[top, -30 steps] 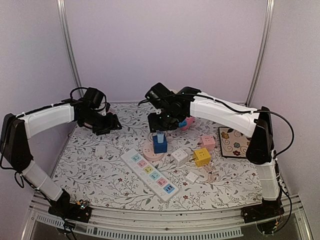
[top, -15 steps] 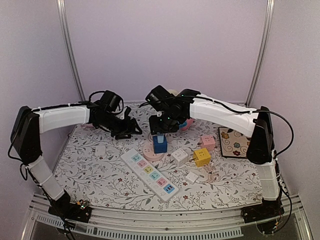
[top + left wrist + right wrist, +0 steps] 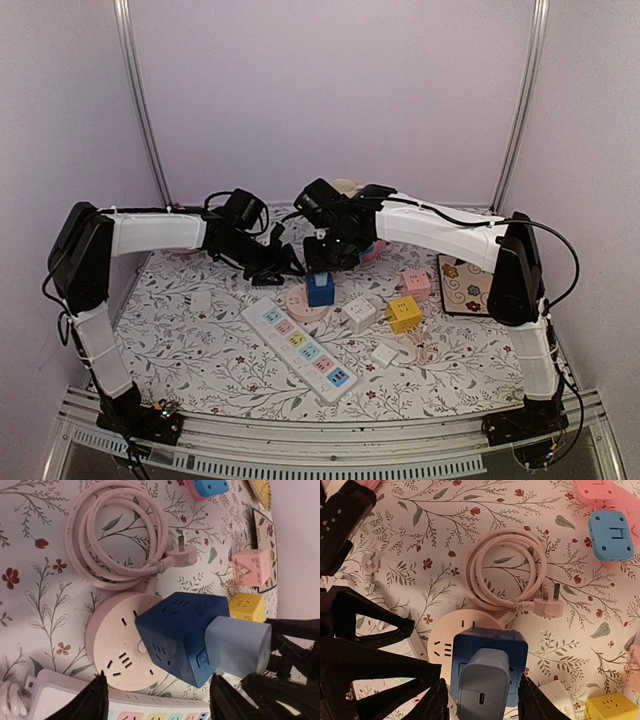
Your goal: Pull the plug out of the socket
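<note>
Pale grey-blue rectangular plug [image 3: 483, 676] stands upright, long axis vertical, in dark blue cube socket [image 3: 490, 644] atop round pink socket disc [image 3: 442, 636], mid-bench [image 3: 180, 335]. Right gripper [image 3: 483, 689] sits directly above, spread, straddling the plug with narrow gaps. Left gripper [image 3: 160, 682] spread, just left of the disc. Likely pull: straight up.

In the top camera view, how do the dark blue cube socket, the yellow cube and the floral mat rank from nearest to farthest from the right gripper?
From the right gripper:
1. Dark blue cube socket, just below it, in the middle of the table.
2. Yellow cube, farther right and nearer the front edge.
3. Floral mat, at the table's right edge.
</note>
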Robot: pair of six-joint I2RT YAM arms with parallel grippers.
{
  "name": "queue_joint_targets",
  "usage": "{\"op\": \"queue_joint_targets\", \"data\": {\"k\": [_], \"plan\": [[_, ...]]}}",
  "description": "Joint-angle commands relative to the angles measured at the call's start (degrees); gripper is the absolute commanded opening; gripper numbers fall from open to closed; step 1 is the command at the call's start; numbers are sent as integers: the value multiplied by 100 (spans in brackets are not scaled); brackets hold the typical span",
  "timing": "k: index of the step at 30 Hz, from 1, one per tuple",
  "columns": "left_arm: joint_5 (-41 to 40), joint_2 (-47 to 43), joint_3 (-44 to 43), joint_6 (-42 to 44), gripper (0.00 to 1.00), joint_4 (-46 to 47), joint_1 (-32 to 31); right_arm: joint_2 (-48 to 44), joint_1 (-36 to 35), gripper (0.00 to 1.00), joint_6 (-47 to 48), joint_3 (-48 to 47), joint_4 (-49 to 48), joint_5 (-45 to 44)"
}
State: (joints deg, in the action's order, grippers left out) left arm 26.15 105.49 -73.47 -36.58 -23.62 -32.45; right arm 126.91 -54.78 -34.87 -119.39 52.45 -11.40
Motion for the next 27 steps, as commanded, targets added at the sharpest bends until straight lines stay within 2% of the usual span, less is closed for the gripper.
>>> {"op": "queue_joint_targets", "data": {"k": [1, 6, 20, 27], "plan": [[205, 198, -198, -66, 69, 173, -69, 239, 19, 49, 60, -115, -52, 146], [257, 396, -285, -78, 69, 197, -85, 296, 16, 48, 102, -135, -51, 170], [373, 662, -299, -165, 69, 314, -122, 374, 4, 24, 121, -313, 86, 147], [136, 665, -167, -218, 69, 102, -122, 362, -19, 20, 111, -422, 94, 75]]}}
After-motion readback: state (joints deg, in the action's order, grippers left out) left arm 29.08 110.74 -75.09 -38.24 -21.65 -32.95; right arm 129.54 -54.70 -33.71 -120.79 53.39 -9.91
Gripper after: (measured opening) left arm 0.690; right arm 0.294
